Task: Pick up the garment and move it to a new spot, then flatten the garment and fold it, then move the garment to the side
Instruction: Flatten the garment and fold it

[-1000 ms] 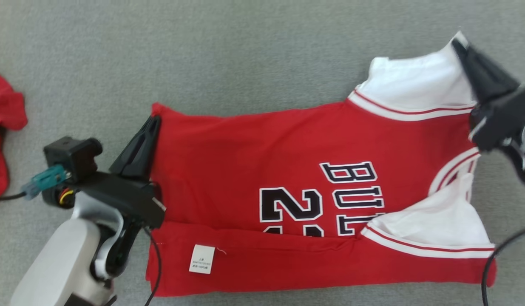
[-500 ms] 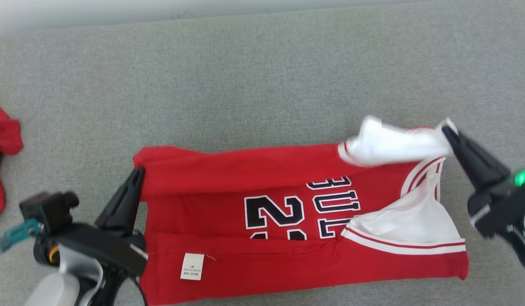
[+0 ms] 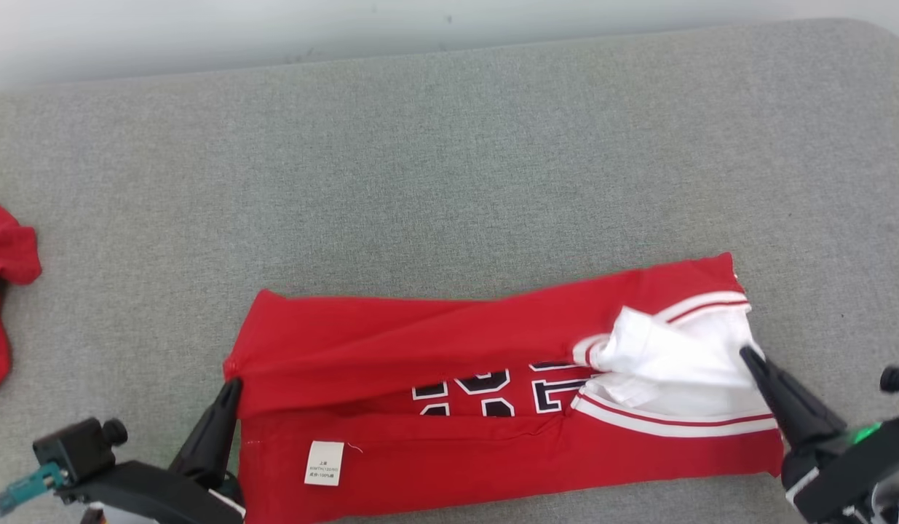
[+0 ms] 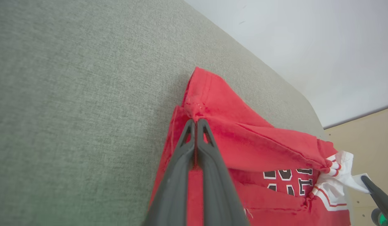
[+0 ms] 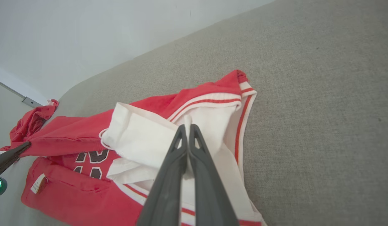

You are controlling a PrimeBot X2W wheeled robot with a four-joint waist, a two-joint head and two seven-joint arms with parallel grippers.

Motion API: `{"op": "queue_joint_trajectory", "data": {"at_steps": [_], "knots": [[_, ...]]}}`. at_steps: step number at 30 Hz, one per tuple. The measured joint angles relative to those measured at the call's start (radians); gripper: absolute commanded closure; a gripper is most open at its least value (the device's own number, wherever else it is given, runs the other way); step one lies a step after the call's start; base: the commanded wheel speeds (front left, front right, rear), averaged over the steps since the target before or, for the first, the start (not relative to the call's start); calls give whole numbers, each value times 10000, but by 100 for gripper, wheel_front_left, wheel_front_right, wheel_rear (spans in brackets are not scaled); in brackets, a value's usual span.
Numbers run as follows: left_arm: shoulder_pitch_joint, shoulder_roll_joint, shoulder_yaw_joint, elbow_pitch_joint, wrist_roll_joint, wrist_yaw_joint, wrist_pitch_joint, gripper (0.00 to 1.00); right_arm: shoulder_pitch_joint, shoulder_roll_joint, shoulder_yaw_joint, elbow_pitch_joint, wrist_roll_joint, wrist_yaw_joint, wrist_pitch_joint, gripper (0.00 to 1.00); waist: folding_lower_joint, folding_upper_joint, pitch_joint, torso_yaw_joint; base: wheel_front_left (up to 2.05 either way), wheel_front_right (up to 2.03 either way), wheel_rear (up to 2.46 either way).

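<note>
The garment (image 3: 434,342) is a red jersey with white sleeves and black lettering, lying crosswise on the grey padded surface (image 3: 449,167). Its far half is drawn over toward me and covers much of the lettering. My left gripper (image 3: 233,384) is shut on the red hem corner at the garment's left end; the left wrist view has the closed tips (image 4: 195,121) pinching that corner. My right gripper (image 3: 747,355) is shut on the white sleeve (image 3: 667,353) at the right end, with cloth caught between the tips (image 5: 187,126). A white label (image 3: 324,463) faces up on the near fold.
Another red cloth (image 3: 5,291) lies bunched at the left edge of the surface. The surface's far edge (image 3: 420,54) meets a pale wall, with a rounded corner at the far right. Grey padding stretches beyond the garment.
Both grippers have pulled the garment's far edge toward me, folding it over the number and letters. The white sleeve has come down with the right gripper. The camera has also tilted.
</note>
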State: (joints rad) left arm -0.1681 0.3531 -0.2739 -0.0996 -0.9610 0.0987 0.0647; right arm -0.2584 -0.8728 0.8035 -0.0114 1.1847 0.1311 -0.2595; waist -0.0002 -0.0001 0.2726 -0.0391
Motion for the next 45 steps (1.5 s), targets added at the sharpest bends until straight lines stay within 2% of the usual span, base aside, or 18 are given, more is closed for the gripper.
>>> {"op": "queue_joint_trajectory", "data": {"at_steps": [3,4,5,6,9,12,19,24,32,38,45], "knots": [[93,-65,-8,198,-86,0,0,100,319,221,-209,238,-144,0,44,100,0,1,-12,-4,0,0,0],[98,-96,-4,270,-132,0,0,86,389,326,-328,341,-161,0,44,58,2,0,-10,-5,0,0,0],[98,-138,-6,339,-174,0,-15,56,461,443,-428,430,-244,-2,44,4,2,0,-10,-4,0,0,0],[98,-167,-10,410,-173,2,-56,0,529,573,-543,491,-305,0,42,0,2,0,-11,-2,0,0,0],[97,-207,33,562,-73,98,-328,0,760,1028,-1216,658,-656,-2,25,0,2,0,-36,-10,0,0,0],[134,-182,58,608,548,460,-872,0,1027,1613,-2479,713,-1327,-2,-42,0,2,1,-100,-32,0,0,0],[216,-104,50,117,2468,1758,-2270,0,1906,3684,-5835,-15,-3927,-2,-50,0,1,0,-374,-57,0,0,0],[28,-257,-35,-410,3501,2447,-2853,0,2173,4778,-6911,-548,-5519,-2,42,0,1,1,-591,72,0,0,0],[-289,-690,8,-322,4592,2543,-3212,0,2267,5653,-7055,-1164,-7484,-2,729,0,2,1,-967,353,0,0,0],[-149,-794,4,88,5542,2270,-3225,0,2435,5789,-6631,-1202,-8552,-2,924,0,2,1,-1267,464,0,0,0],[278,-888,-130,564,6207,2006,-3225,0,2838,5841,-6341,-1037,-8968,-2,1055,0,2,2,-1615,542,0,0,0]]}}
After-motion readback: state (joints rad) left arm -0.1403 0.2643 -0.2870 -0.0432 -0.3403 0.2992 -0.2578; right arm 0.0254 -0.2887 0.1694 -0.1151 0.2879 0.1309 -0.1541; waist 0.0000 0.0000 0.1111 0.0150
